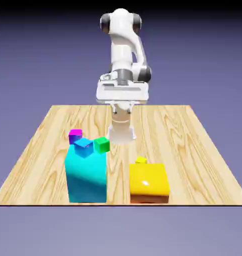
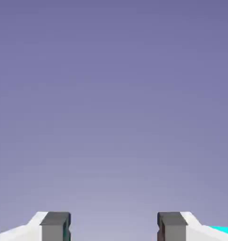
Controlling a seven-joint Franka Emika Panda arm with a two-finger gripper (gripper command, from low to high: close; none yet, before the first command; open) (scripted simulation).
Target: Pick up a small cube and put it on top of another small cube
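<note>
Four small cubes show in the exterior view. A blue cube [image 1: 84, 147] rests on top of a tall cyan block [image 1: 86, 177]. A magenta cube [image 1: 75, 135] sits just behind it, and a green cube [image 1: 102, 145] shows at the block's upper right corner; I cannot tell whether these two rest on the block or behind it. A yellow cube [image 1: 141, 160] lies at the far edge of a flat yellow block [image 1: 149, 181]. My gripper [image 1: 123, 103] hangs high above the table's far side, apart from all the cubes. In the hand view my gripper [image 2: 113, 228] is open with only backdrop between its fingertips [image 2: 54, 227].
The wooden table [image 1: 193, 150] stretches to the exterior view's right of the blocks. A cyan sliver [image 2: 224, 230] shows at the hand view's bottom right corner.
</note>
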